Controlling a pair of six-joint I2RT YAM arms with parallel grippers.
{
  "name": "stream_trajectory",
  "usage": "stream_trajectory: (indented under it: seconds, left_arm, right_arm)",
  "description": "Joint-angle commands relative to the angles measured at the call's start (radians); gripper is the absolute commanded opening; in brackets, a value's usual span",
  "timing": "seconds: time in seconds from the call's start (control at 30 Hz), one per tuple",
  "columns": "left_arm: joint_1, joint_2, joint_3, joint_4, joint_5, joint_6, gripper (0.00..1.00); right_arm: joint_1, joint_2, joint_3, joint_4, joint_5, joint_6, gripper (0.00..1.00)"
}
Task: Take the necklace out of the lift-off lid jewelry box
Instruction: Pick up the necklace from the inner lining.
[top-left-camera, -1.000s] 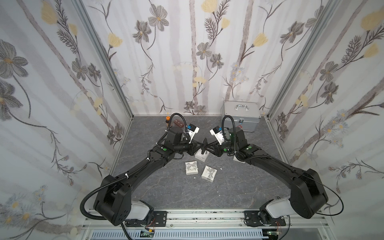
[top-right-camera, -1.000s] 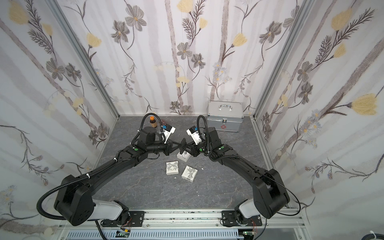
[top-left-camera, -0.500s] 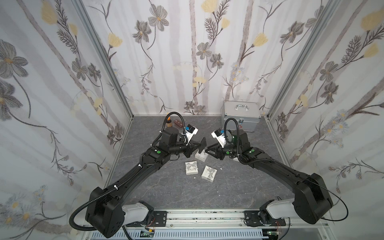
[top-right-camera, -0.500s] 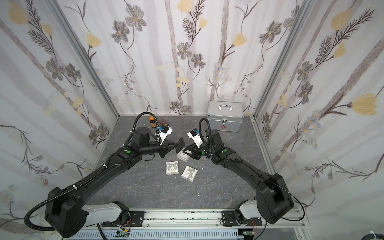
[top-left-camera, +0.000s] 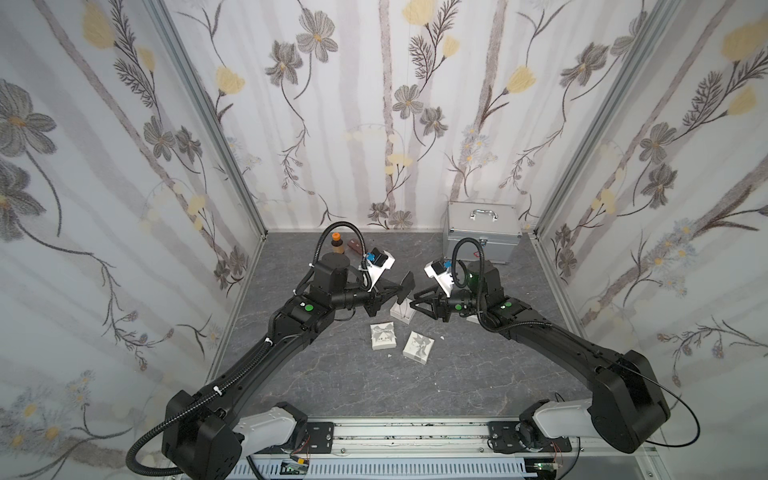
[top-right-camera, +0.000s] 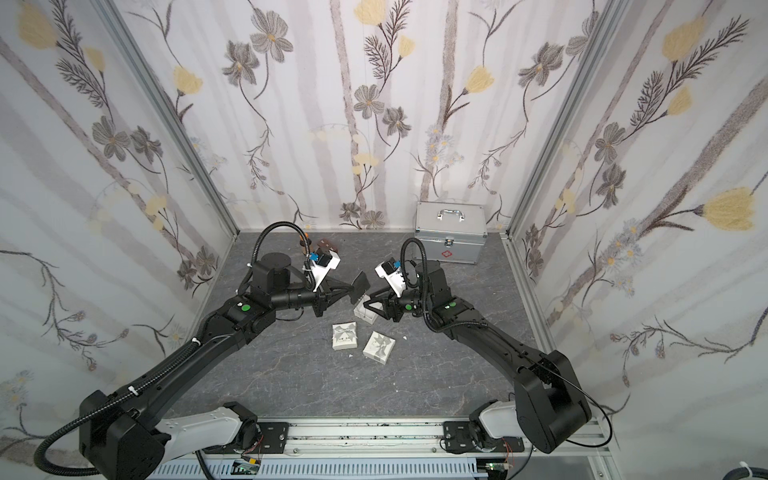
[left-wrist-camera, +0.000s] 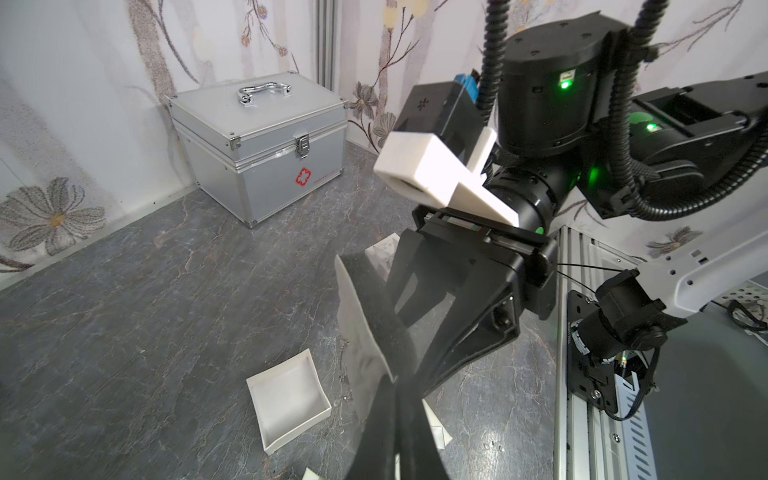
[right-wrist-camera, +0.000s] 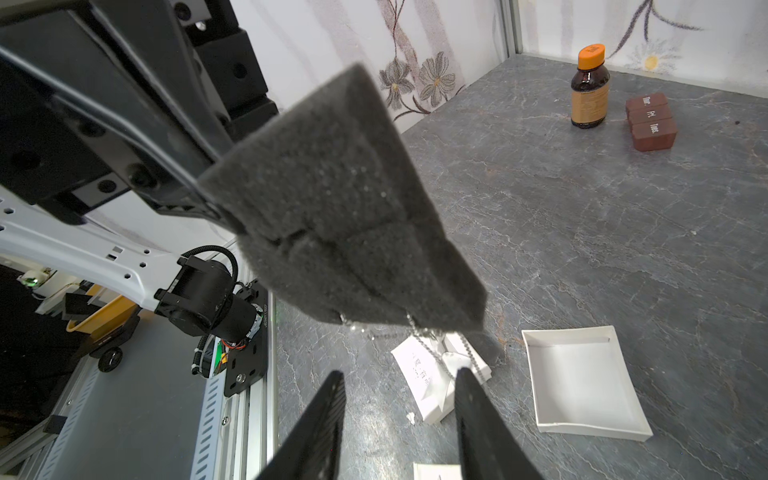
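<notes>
Fingers (right-wrist-camera: 326, 419) of your right gripper (right-wrist-camera: 399, 374) stand parted, empty, near the foam pad (right-wrist-camera: 345, 208) that the left gripper (top-left-camera: 394, 293) clamps. The necklace (right-wrist-camera: 419, 332) dangles from the pad's edge. Pinch it gently, close under the pad.

Change over the last second: the left gripper (top-left-camera: 398, 293), clamped on the foam pad (top-left-camera: 407, 284), and the right gripper (top-left-camera: 417, 304), which met tip to tip above the box (top-left-camera: 402, 312), have come apart. Both arms have drawn back toward their own sides, shoulders leaning closer to the front rail, the left more so. The right gripper's jaws have spread wider and, in the right wrist view, stand parted below the foam pad's lower edge, clear of it
</notes>
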Motion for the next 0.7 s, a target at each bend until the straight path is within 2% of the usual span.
stream_trajectory:
  seconds: [0.0,0.3,0.67]
  left_arm:
    - [0.002,-0.011,0.009,0.04,0.071,0.016,0.0]
    - [0.018,-0.001,0.009,0.077,0.146,0.004,0.0]
    - [0.036,0.024,0.007,0.135,0.199,-0.029,0.0]
  right_arm:
    - [0.0,-0.004,0.0,0.054,-0.045,-0.029,0.42]
    - [0.001,-0.009,-0.01,0.064,-0.09,-0.046,0.41]
    - [0.0,-0.035,-0.024,0.076,-0.118,-0.042,0.32]
